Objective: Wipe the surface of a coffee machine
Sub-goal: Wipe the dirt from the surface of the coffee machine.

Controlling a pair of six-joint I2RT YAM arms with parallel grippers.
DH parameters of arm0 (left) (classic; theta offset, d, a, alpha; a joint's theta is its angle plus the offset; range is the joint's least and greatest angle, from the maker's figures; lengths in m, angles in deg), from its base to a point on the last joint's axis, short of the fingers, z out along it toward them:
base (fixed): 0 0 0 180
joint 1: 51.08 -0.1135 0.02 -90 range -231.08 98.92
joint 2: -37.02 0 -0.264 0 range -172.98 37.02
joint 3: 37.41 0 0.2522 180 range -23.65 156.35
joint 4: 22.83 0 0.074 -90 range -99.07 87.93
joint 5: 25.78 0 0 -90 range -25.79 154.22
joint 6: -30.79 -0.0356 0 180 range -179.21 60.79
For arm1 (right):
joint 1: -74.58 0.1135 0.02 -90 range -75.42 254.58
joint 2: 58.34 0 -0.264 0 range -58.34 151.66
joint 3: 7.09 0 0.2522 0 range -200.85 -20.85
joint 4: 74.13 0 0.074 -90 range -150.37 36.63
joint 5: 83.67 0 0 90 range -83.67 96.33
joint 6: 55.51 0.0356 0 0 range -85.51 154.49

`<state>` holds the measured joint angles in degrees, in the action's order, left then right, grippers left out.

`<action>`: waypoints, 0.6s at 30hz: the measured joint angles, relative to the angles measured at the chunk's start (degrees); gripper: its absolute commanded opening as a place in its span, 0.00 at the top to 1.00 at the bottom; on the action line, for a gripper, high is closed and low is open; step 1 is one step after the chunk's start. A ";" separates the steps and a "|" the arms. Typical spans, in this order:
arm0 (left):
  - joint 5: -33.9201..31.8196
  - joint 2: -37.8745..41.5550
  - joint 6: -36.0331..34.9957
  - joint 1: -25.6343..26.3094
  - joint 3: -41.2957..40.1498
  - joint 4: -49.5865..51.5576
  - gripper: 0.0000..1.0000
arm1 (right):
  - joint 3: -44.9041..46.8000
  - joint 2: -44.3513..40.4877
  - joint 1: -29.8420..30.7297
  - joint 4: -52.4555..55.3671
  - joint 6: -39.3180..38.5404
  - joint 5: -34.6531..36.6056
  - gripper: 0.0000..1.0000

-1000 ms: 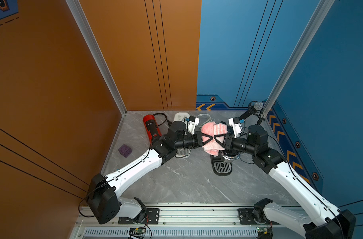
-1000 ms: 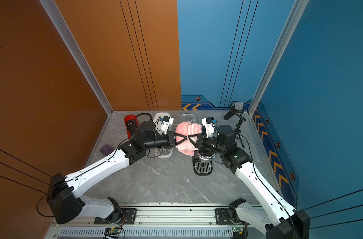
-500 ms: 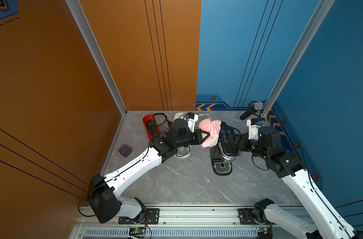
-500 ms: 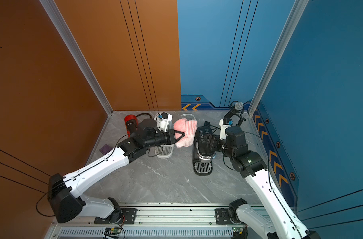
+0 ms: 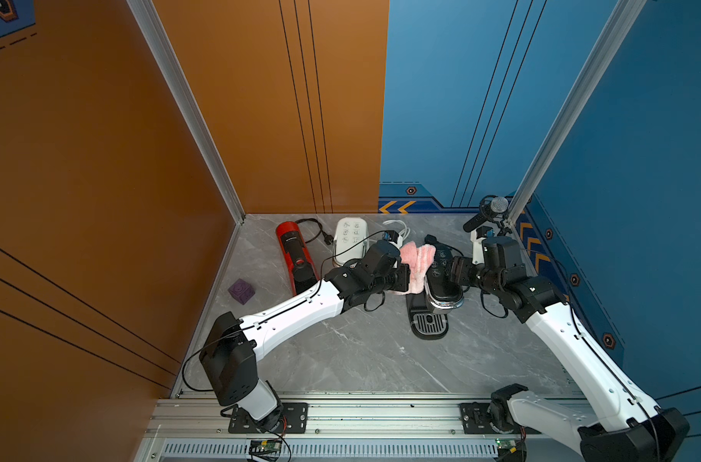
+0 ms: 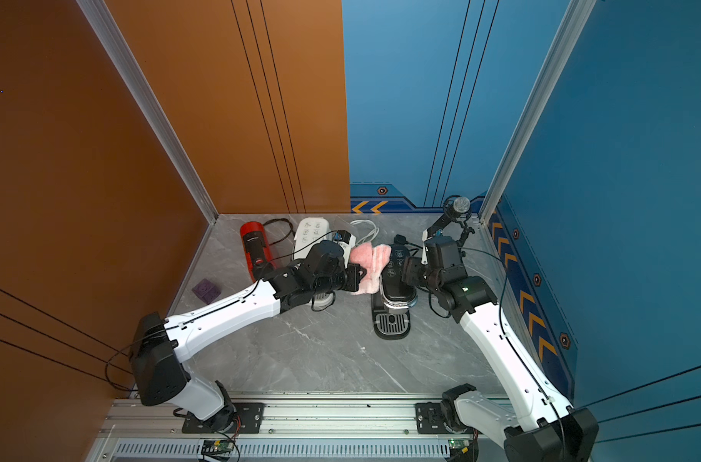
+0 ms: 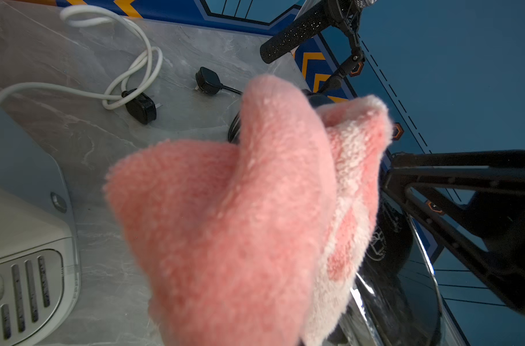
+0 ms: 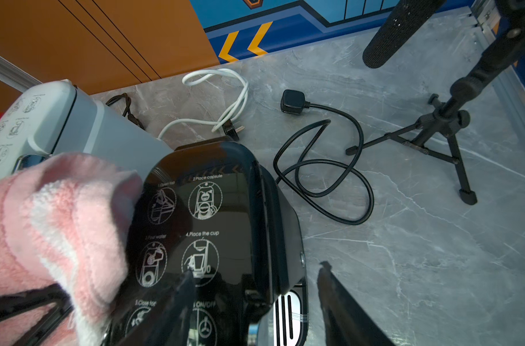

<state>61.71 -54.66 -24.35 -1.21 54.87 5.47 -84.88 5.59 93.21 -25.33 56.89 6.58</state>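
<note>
Now, wiping the machine (image 5: 441, 282).
My left pincer (image 5: 405, 277) pinches the cloth (image 5: 417, 262) against it; right pincer (image 5: 457, 270) gapes empty; next, sweep across.

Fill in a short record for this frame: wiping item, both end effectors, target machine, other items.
wiping item: pink cloth, bunched against the side of the black coffee machine
left end effector: shut on the cloth
right end effector: open, over the machine's top edge, holding nothing
target: black coffee machine, upright on the table
other items: red machine, white machine, purple cube, microphone
</note>
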 measured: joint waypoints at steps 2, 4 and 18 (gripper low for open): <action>-0.76 -1.68 -0.57 -0.09 2.08 0.13 1.00 | 0.07 0.68 0.00 -0.90 -0.17 0.00 0.34; -1.68 -3.50 -1.03 -0.09 3.87 0.04 1.00 | 0.15 1.14 0.00 -1.84 -0.37 0.02 0.34; -5.70 -11.69 0.57 -0.70 3.39 -2.80 1.00 | 2.84 1.77 0.07 -8.59 -0.52 -1.25 0.40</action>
<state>56.01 -66.35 -23.79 -1.91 58.26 2.67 -82.04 7.36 93.27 -33.92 56.36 5.34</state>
